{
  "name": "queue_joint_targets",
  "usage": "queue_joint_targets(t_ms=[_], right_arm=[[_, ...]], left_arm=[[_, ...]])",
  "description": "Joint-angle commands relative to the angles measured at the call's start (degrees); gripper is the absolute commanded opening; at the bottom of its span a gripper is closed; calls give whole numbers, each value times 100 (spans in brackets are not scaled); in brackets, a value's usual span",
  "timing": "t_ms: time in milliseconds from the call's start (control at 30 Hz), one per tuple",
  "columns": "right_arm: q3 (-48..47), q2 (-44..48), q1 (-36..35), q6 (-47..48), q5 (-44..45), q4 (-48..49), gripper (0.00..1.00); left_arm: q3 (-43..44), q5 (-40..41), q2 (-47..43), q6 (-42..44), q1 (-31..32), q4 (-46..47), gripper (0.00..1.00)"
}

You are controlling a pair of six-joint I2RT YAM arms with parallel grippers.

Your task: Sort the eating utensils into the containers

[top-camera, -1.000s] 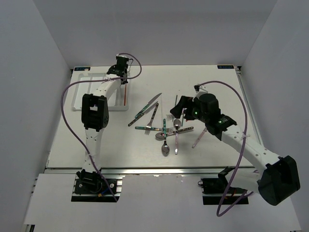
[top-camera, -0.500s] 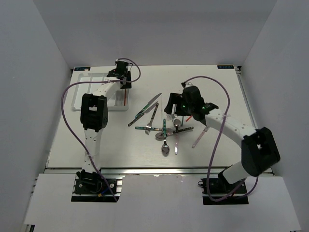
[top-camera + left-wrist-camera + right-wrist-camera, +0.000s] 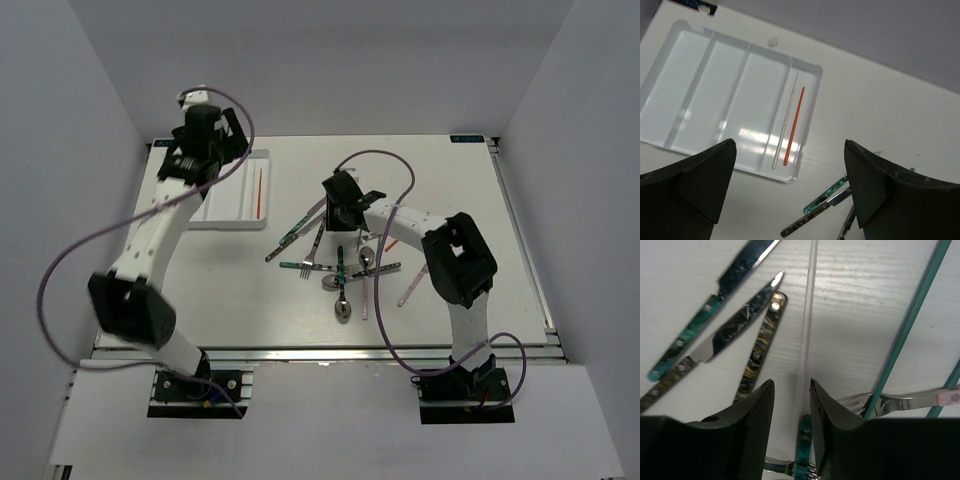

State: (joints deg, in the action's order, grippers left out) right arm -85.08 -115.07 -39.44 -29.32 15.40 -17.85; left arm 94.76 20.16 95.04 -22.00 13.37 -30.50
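– At the far left of the surface (image 3: pixel 470 180), what does the panel show?

– It shows a white tray (image 3: pixel 700 75) with four long compartments side by side. The rightmost compartment holds a red-orange chopstick (image 3: pixel 794 125) and a pale chopstick (image 3: pixel 786 117), lying parallel and just beside each other.

– How does the left pincer (image 3: pixel 790 165) stand?

– It hangs above the tray, released. Its fingers are spread wide with nothing between them.

– Where are the other utensils?

– They lie in a loose heap (image 3: pixel 345 265) at the middle of the surface, well apart from the tray. Forks, knives and spoons cross one another there.

– And the right pincer (image 3: pixel 792 390)?

– It sits low over the far edge of the heap, partly closed astride a translucent chopstick (image 3: pixel 807 310). It is not clenched, since bare surface shows between the stick and one finger. A teal-handled knife (image 3: pixel 685 340) and a serrated knife (image 3: pixel 740 320) lie to one side. A teal chopstick (image 3: pixel 910 325) and a pink-handled fork (image 3: pixel 905 401) lie to the other.
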Motion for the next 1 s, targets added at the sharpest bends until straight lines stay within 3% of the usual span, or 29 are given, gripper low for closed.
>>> queue_joint_targets(t_ms=[0,100,333,967], right_arm=[[-386,-121,-90,32,429,-254,40],[-509,-367,-90,93,394,-307,38],[-817,-859,-90,120,341,-439,24],[-440,-930,-99,-144,701,-580,20]], left_arm=[[-1384,-196,-1693,-384,8,359,98],[-1890,-380,-2418,-314,8,309,98],[-2418,-628,-2807,2,8,-70,98],[-3034,-689,-3062,231,8,-70,98]])
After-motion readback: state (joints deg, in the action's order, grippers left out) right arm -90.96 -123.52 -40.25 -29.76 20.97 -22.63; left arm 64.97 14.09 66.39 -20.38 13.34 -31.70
